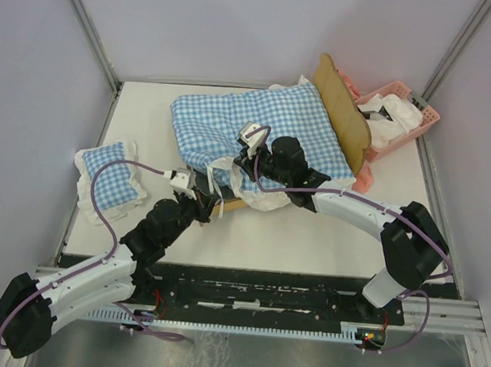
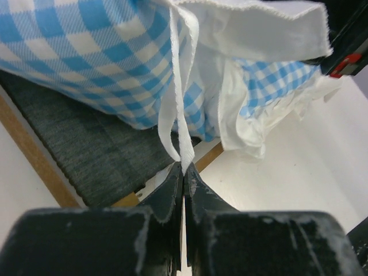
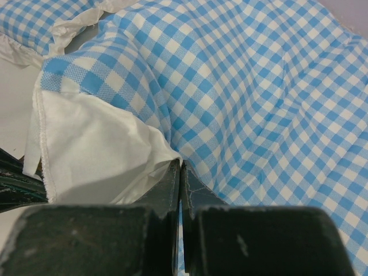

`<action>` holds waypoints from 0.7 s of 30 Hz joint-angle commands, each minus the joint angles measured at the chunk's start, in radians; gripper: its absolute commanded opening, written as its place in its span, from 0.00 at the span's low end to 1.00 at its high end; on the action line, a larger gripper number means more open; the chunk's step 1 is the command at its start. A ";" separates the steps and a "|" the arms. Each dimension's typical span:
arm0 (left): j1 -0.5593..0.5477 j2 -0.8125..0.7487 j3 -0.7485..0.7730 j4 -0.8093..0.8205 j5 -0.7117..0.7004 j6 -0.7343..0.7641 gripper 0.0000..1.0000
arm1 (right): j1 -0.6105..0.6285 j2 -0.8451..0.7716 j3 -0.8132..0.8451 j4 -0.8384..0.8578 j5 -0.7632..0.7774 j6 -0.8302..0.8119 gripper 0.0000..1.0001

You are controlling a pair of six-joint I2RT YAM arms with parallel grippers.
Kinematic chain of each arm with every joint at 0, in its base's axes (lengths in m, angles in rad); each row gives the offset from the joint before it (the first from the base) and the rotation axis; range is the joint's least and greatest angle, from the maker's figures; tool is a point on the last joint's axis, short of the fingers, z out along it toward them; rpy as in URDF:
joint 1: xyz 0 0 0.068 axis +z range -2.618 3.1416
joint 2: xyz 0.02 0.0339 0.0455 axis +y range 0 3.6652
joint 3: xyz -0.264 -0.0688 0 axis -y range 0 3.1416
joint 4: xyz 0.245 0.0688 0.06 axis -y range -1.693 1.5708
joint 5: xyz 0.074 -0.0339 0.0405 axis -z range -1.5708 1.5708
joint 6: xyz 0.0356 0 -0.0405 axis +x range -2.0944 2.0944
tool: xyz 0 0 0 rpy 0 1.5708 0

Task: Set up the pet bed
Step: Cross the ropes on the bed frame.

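Observation:
The pet bed (image 1: 343,106) lies across the table's far half, its wavy wooden headboard at the right. A blue-and-white checked cushion (image 1: 259,125) covers most of it. In the left wrist view the bed's grey base (image 2: 86,144) and a wooden rail (image 2: 34,155) show under the cushion. My left gripper (image 1: 204,195) (image 2: 184,168) is shut on a white tie strap (image 2: 179,109) hanging from the cushion's near corner. My right gripper (image 1: 240,160) (image 3: 180,164) is shut on the cushion (image 3: 247,86) where its white underside (image 3: 92,149) folds up.
A small checked pillow (image 1: 110,177) with a white frill lies at the table's left edge. A pink plastic basket (image 1: 402,111) holding white cloth stands at the far right corner behind the headboard. Frame posts (image 1: 88,27) rise at the back corners.

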 commanded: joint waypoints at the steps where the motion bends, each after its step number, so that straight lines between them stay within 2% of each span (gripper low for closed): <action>1: 0.006 -0.001 0.021 -0.061 -0.038 0.039 0.03 | -0.009 -0.009 0.008 0.020 0.003 -0.017 0.02; 9: 0.004 0.001 0.048 -0.071 -0.136 0.046 0.03 | -0.009 -0.003 0.004 0.022 0.010 -0.020 0.02; 16: 0.005 0.068 0.145 -0.042 -0.147 0.114 0.03 | -0.009 0.004 0.017 0.025 0.009 -0.012 0.02; 21: 0.005 0.120 0.154 -0.053 -0.117 0.085 0.03 | -0.010 0.009 0.017 0.031 0.002 -0.004 0.02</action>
